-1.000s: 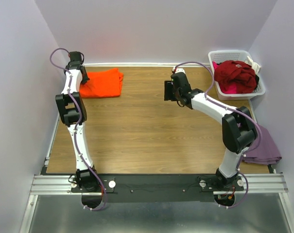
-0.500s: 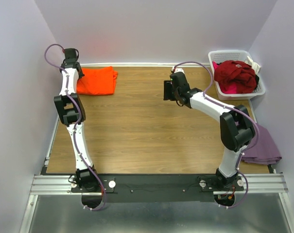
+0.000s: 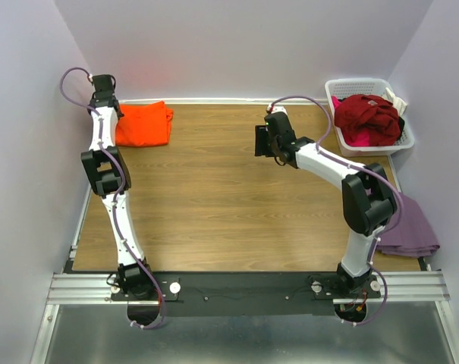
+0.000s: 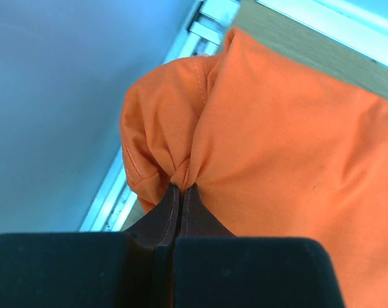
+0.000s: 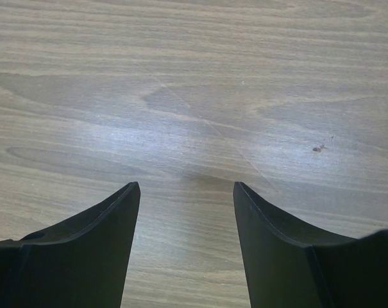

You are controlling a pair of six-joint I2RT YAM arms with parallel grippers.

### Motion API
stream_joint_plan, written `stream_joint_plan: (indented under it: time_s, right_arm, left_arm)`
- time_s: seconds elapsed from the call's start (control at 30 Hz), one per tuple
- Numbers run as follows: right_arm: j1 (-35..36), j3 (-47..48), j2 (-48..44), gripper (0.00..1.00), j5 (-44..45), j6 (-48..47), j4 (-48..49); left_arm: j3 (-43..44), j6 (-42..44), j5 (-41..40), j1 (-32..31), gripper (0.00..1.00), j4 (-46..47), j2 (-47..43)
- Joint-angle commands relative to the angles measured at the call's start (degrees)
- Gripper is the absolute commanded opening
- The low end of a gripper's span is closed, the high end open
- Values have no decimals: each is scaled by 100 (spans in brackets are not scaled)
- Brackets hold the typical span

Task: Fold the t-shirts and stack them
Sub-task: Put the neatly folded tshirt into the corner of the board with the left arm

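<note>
A folded bright orange t-shirt (image 3: 144,124) lies at the table's far left corner. My left gripper (image 3: 106,97) is at its left edge, shut on a pinch of the orange fabric (image 4: 270,135), jaw tips (image 4: 182,187) closed on a fold. My right gripper (image 3: 261,141) hovers open and empty over bare wood at the middle far part of the table (image 5: 187,186). A dark red t-shirt (image 3: 367,115) lies heaped in the basket with pink fabric (image 3: 356,139) under it. A mauve-purple t-shirt (image 3: 410,227) hangs at the table's right edge.
A white slatted plastic basket (image 3: 408,140) stands at the far right corner. Walls close in on the left, back and right. A metal rail (image 3: 244,287) runs along the near edge by the arm bases.
My left gripper has pulled the orange t-shirt further left toward the far left corner. The right arm has hardly moved.
</note>
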Motion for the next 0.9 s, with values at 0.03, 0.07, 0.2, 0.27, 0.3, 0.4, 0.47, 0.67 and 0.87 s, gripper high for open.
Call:
stream_joint_plan:
  time_s: [0.03,0.07,0.2,0.27,0.3,0.4,0.47,0.67,0.87]
  right_arm:
    - [-34,253,222,68,-71,26,-29]
    - [-34,254,231,68,-72,35,-29]
    - [-34,289,258,68,-107,44,-38]
    - [-34,271,240,68,-115,44,-38]
    - [-34,262,232,68,-133,52,-38]
    - [-34,201,179,68,-124,52,-46]
    - [-34,148,135,68,-98,79,-38]
    - [-34,95,3,68,-1,140,-38]
    - [-34,-10,-207,68,69,298,-38]
  left_arm:
    - [153,-76,-287,220,0,342,-24]
    - [152,-94,-287,220,6,334,-33]
    - [-49,-112,-243,220,41,421,-182]
    - [-181,-112,-200,220,72,500,-288]
    - [-208,-112,-208,229,75,518,-314]
    - [-217,-199,-366,220,77,536,-481]
    - [-401,-278,-410,220,78,693,-761]
    - [-709,-410,-192,194,78,887,-1526]
    - [-884,-305,362,-140,78,826,-2036]
